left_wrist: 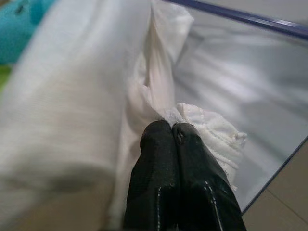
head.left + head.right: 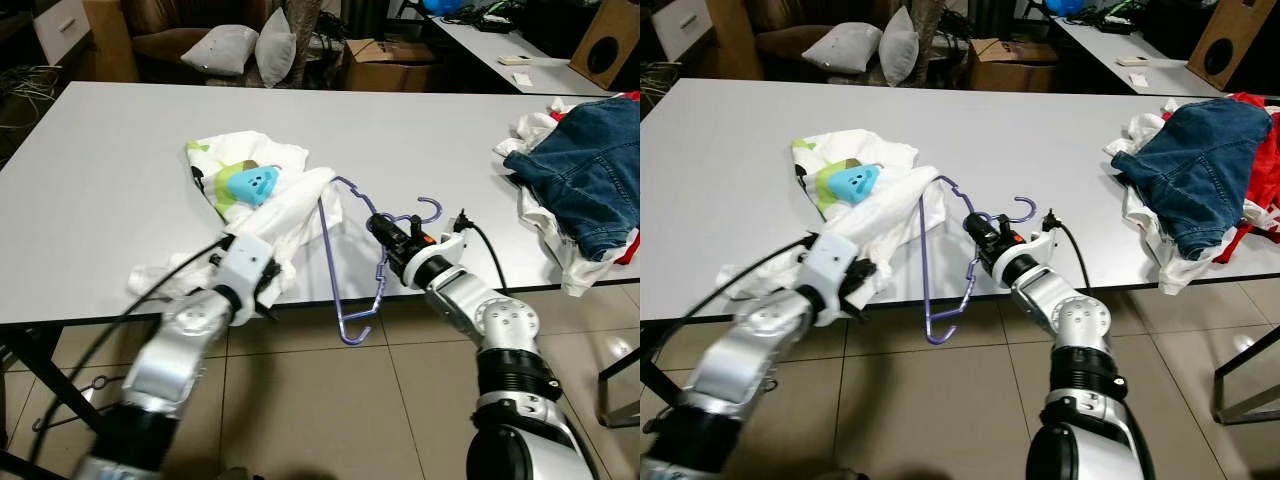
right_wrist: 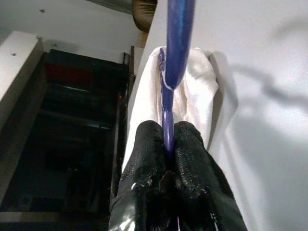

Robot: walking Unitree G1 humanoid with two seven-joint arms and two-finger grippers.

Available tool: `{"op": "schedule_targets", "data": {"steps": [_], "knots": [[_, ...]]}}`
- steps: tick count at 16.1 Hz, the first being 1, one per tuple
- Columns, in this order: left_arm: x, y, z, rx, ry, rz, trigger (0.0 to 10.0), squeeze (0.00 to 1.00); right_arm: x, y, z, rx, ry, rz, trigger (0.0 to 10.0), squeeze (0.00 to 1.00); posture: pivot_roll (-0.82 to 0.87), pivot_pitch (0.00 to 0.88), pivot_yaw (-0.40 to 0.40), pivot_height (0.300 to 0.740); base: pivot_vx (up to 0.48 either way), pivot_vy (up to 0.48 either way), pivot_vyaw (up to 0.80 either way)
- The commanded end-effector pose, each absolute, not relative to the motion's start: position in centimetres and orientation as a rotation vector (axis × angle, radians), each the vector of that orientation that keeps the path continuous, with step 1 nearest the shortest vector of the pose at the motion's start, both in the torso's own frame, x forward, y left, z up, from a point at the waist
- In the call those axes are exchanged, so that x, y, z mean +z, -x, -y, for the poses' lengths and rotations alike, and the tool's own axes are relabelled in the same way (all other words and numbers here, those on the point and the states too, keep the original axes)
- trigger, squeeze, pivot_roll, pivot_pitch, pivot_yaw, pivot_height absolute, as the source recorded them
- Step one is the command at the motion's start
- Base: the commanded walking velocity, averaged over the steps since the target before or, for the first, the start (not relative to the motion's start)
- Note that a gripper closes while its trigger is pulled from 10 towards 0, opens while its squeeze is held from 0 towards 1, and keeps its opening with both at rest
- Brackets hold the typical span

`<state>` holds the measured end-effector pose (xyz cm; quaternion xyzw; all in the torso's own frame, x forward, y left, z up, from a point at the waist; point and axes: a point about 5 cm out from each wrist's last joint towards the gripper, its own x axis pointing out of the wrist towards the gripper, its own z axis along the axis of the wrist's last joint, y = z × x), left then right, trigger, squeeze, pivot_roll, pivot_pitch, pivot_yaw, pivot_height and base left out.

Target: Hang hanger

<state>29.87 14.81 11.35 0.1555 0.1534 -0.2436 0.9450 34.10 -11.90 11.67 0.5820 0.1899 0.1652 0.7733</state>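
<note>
The step in hand looked like threading the purple hanger [image 2: 345, 262] into the white printed shirt [image 2: 262, 205], so the right gripper [image 2: 380, 226] had best slide the wire in while the left gripper [image 1: 169, 132] kept the cloth taut. The right gripper's fingers were pressed onto the wire, the left's onto a fold of hem. The hanger, thin and angular, was held above the table [image 2: 110, 190] front edge, one end under the shirt, its lower corner overhanging.

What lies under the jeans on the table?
Under the jeans lie crumpled white cloth and something red, all on the table. What garments those are stays hidden beneath the denim.
</note>
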Motion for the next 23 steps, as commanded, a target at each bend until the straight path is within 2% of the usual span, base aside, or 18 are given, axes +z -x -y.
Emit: {"op": "schedule_targets", "data": {"steps": [1,5,7,10,16,20,23], "knots": [[12.8,-29.8,-15.3,-0.515,-0.324,-0.260,0.0,0.00,12.2,-34.5,11.5,0.378,-1.252,-0.379,10.0,0.00,0.10,0.000,-0.058,0.740,0.000,0.000,0.00],[16.3,-28.9,-16.6,-0.559,-0.354,-0.197,0.0,0.00,12.1,-34.7,10.7,0.382,-1.282,-0.378,10.0,0.00,0.14,0.000,-0.037,0.740,0.000,0.000,0.00],[17.6,-28.1,-16.8,-0.633,-0.410,-0.161,0.0,0.00,12.0,-35.0,10.7,0.365,-1.316,-0.377,10.0,0.00,0.15,0.018,-0.029,0.740,0.000,0.000,0.00],[17.2,-26.2,-16.4,-0.762,-0.518,-0.206,0.0,0.00,11.7,-35.4,10.9,0.315,-1.443,-0.352,10.0,0.00,0.17,0.035,-0.035,0.740,0.000,0.000,0.00],[16.2,-24.4,-14.5,-0.880,-0.522,-0.246,0.0,0.00,12.1,-36.7,10.9,0.270,-1.550,-0.322,10.0,0.00,0.18,0.013,-0.047,0.740,0.000,0.000,0.00],[15.9,-23.6,-14.0,-0.935,-0.517,-0.263,0.0,0.00,12.8,-37.5,11.0,0.255,-1.579,-0.294,10.0,0.00,0.18,0.004,-0.055,0.740,0.000,0.000,0.00],[16.7,-24.0,-14.0,-0.883,-0.452,-0.222,0.0,0.00,12.8,-37.7,10.6,0.261,-1.526,-0.313,10.0,0.00,0.18,0.004,-0.055,0.740,0.000,0.000,0.00]]}}
